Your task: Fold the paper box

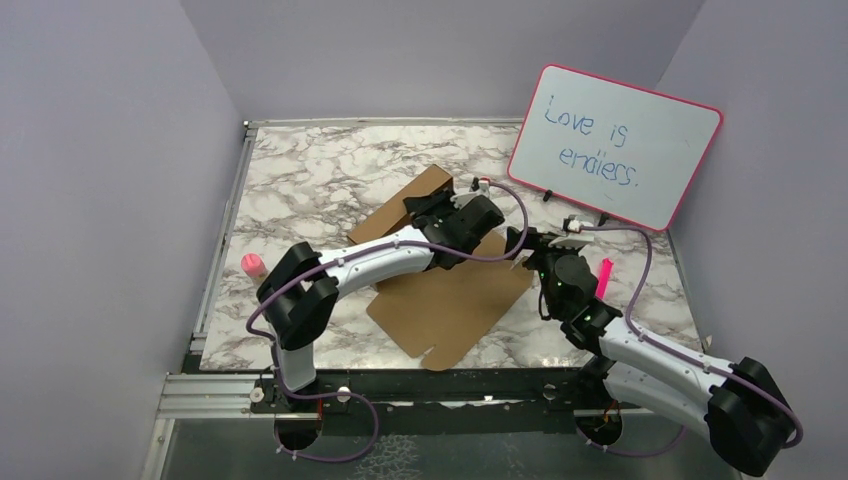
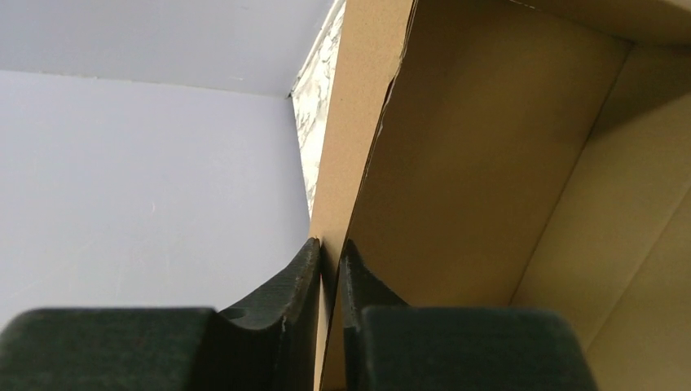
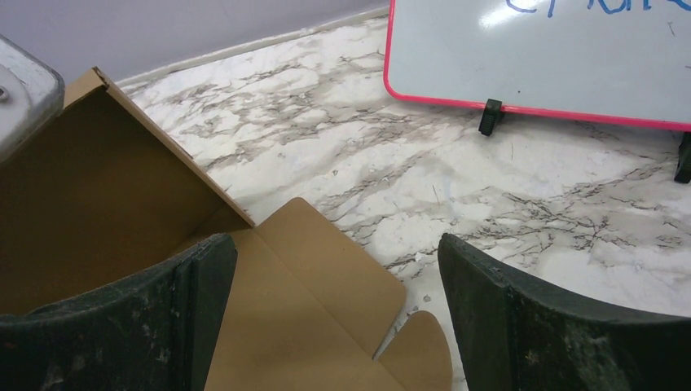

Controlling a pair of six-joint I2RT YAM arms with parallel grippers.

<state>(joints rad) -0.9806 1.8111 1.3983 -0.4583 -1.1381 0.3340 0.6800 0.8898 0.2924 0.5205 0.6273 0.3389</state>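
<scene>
Two lilac walls [image 1: 100,150] flank the marble table [image 1: 300,170] — left tool [image 2: 329,248] clamps the paper box [image 1: 450,310] (right tool [image 3: 332,241] agape).

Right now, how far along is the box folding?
Partly done: one wall of the box stands upright, with a second panel raised beside it. In hand: the left hand pinches that upright wall. Left to do: the right hand is open above a flap lying flat on the table, and the near half of the sheet is unfolded.
</scene>
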